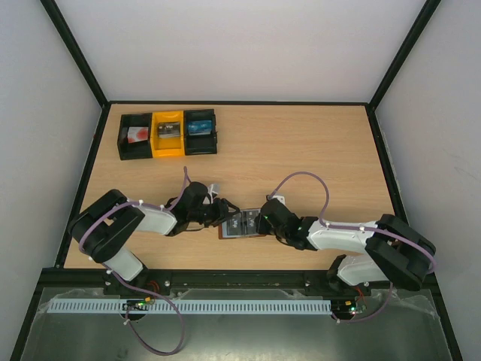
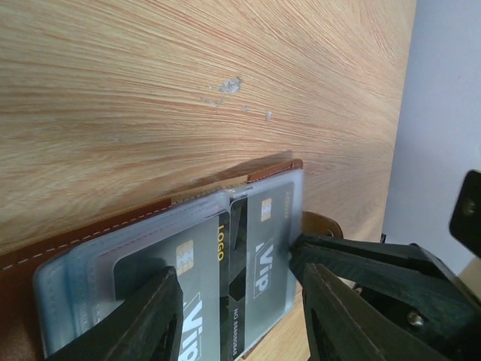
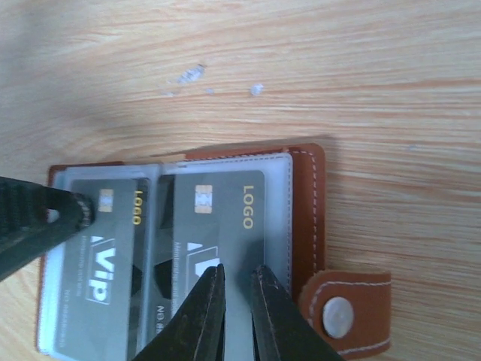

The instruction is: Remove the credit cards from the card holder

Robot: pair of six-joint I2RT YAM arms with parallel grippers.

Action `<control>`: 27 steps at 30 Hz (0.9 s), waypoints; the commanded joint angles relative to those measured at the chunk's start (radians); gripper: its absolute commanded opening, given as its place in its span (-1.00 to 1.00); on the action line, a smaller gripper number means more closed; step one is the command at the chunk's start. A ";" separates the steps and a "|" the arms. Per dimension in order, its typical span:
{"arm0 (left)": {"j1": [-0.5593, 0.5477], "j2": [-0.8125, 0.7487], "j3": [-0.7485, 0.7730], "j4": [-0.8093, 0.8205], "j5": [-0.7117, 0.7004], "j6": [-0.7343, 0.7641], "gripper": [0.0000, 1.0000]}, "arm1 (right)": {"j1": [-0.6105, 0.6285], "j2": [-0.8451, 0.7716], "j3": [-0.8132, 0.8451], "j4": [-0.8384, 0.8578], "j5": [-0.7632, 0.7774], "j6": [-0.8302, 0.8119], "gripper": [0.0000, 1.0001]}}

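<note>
The brown card holder (image 3: 307, 210) lies open and flat on the table, its clear sleeves facing up. Two dark credit cards with gold chips sit in the sleeves, one on the left (image 3: 105, 241) and one on the right (image 3: 218, 218). My right gripper (image 3: 239, 272) presses its tips on the right card with only a narrow gap between them. My left gripper (image 2: 237, 274) stands open over the holder (image 2: 90, 233), one finger on the left card (image 2: 195, 289). A black finger (image 3: 37, 218) touches the left card's corner. From above, both grippers meet at the holder (image 1: 242, 224).
The holder's brown tab with a metal snap (image 3: 342, 316) sticks out at its right side. A row of black and yellow bins (image 1: 167, 134) stands at the table's far left. Bare wood surrounds the holder, and black frame rails edge the table.
</note>
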 commanded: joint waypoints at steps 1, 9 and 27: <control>-0.020 -0.016 0.026 -0.044 -0.020 0.031 -0.09 | 0.006 0.043 -0.030 -0.001 0.035 -0.012 -0.77; -0.055 0.002 0.042 0.019 -0.013 0.018 -0.07 | 0.006 0.073 -0.049 0.010 0.051 -0.011 -0.77; -0.116 0.148 0.024 0.180 -0.083 -0.047 -0.32 | 0.005 0.030 -0.107 0.059 0.035 0.018 -0.81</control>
